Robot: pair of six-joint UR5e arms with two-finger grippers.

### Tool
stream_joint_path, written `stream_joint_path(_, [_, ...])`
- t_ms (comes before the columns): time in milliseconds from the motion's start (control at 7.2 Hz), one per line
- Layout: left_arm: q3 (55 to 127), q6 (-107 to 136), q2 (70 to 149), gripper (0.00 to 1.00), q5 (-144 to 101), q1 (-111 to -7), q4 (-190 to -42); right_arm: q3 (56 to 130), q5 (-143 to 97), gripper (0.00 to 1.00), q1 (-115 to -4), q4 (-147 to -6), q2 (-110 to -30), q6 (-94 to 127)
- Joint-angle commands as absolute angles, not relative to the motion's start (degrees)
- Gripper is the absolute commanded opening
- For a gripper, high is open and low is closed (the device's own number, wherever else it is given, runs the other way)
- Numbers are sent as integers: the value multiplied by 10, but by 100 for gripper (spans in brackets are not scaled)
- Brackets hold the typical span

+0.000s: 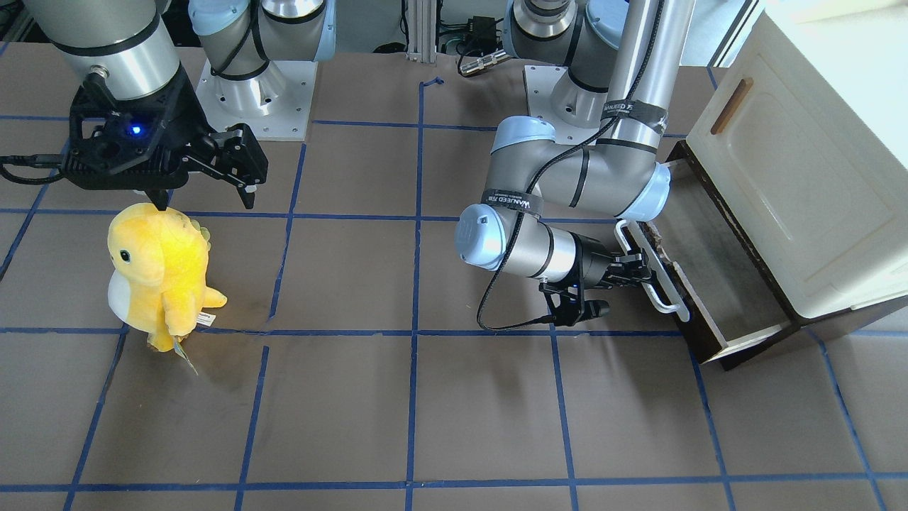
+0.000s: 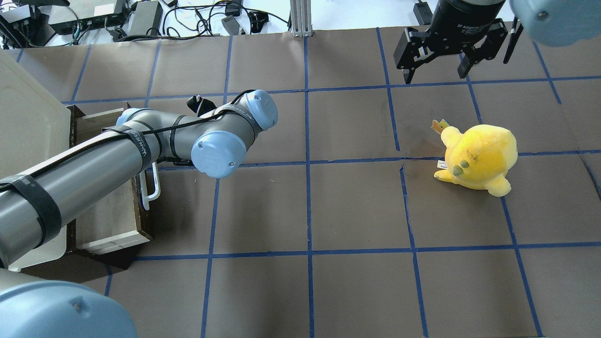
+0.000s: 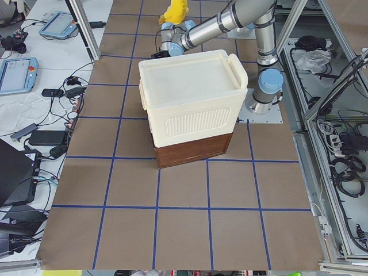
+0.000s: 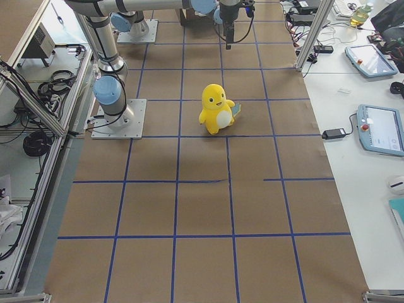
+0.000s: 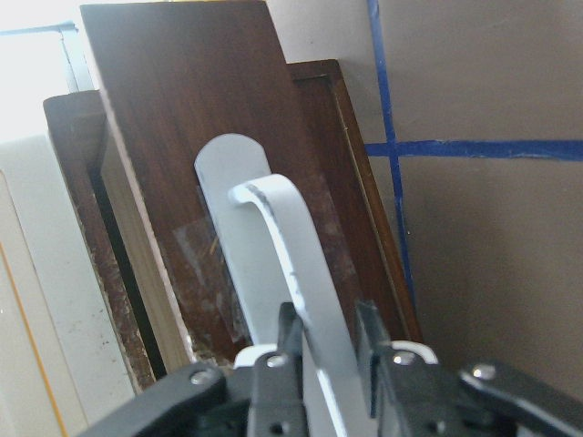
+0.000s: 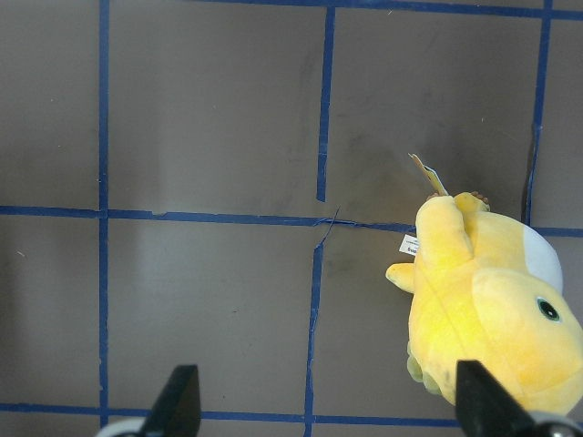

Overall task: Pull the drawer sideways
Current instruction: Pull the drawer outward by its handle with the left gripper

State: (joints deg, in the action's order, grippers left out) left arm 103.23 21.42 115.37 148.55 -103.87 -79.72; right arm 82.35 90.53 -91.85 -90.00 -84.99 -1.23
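The left hand (image 5: 323, 328) pinches the long white bar handle (image 5: 291, 246) of the wide, shallow drawer with the dark brown wooden front (image 1: 709, 277). The bar looks thin and smooth, so the hand might slip off if the pull is crooked. A crooked pull might also jam the drawer or drag the cream cabinet (image 1: 801, 177) along. The drawer sits on the robot's left side of the table (image 1: 355, 411), partly out, pale wood inside. The right hand (image 2: 434, 70) hangs spread, well apart.

A robotics lab: arm bases (image 4: 117, 117) bolted to a tape-gridded table (image 4: 202, 208), aluminium framing (image 4: 315, 28) around it, teach pendants (image 4: 382, 129) and cables (image 2: 202, 19) on benches (image 4: 344, 107).
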Motion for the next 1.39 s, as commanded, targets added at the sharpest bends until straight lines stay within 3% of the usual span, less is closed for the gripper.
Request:
stream_joint_path(0, [1031, 214, 1154, 22, 1486, -1046, -797, 824, 905, 100, -918, -900, -850, -12])
stream_joint_path(139, [1031, 214, 1154, 23, 1487, -1046, -797, 824, 905, 100, -918, -900, -850, -12])
stream_joint_path(417, [1036, 214, 1152, 94, 1487, -1046, -801, 824, 905, 100, -918, -900, -850, -12])
stream_joint_path(556, [1036, 214, 1151, 100, 1486, -1046, -802, 824, 905, 100, -918, -900, -850, -12])
stream_joint_path(1250, [1000, 191, 1124, 100, 1380, -1042, -796, 824, 905, 100, -918, -900, -850, -12])
